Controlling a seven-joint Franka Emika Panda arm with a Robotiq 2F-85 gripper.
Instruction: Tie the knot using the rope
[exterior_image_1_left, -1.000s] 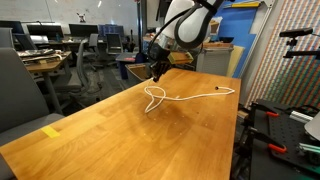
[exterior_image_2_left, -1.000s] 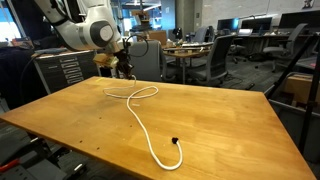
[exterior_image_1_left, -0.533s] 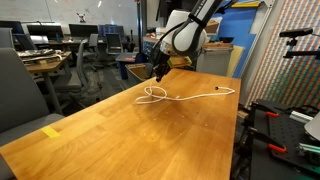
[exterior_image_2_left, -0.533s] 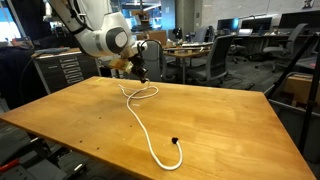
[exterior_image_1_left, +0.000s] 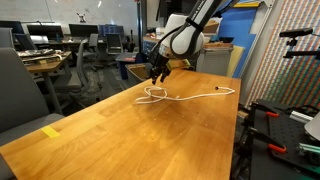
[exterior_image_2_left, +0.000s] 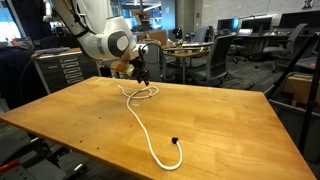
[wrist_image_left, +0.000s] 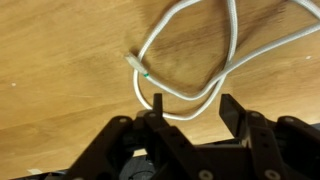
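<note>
Claw (wrist_image_left: 192, 105) is hovering just over the wooden surface (exterior_image_1_left: 120, 140), jaws standing apart and gripping nothing. White rope (wrist_image_left: 232, 25) is lying on the surface, its loop sitting just ahead of the claw with one strand crossing between the fingers. The rest is trailing well away from the claw.
</note>
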